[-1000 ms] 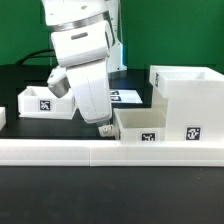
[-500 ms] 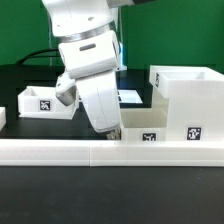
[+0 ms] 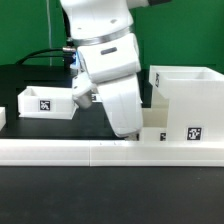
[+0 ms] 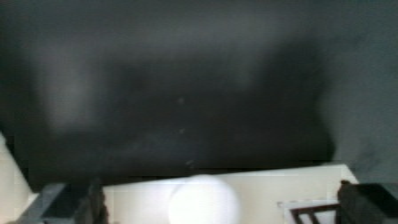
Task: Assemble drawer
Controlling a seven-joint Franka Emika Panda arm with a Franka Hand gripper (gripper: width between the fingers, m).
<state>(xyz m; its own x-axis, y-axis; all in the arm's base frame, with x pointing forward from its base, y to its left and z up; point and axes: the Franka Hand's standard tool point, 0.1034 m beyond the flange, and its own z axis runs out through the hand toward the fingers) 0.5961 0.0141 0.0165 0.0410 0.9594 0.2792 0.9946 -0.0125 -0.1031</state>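
So: claw point(image 3: 127, 132) hangs low beside the near tray point(image 3: 152, 133), fingers point(image 4: 71, 200) spread with its white edge between them, pushing the tray into the housing. Tight spot: housing point(image 3: 186, 98) just beside on the exterior view's right, rail point(image 3: 60, 152) close in front. Other tray point(image 3: 45, 102) sits well apart on the dark surface point(image 3: 100, 195).

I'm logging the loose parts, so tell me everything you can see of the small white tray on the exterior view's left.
The small tray is a low, open-topped box of white, plastic-looking material, with one black-and-white square tag on the wall facing the camera. No knob shows. It stands upright and level on the black table, behind the long white rail and apart from it. The arm overlaps its right-hand edge in the exterior view; whether they touch cannot be told.
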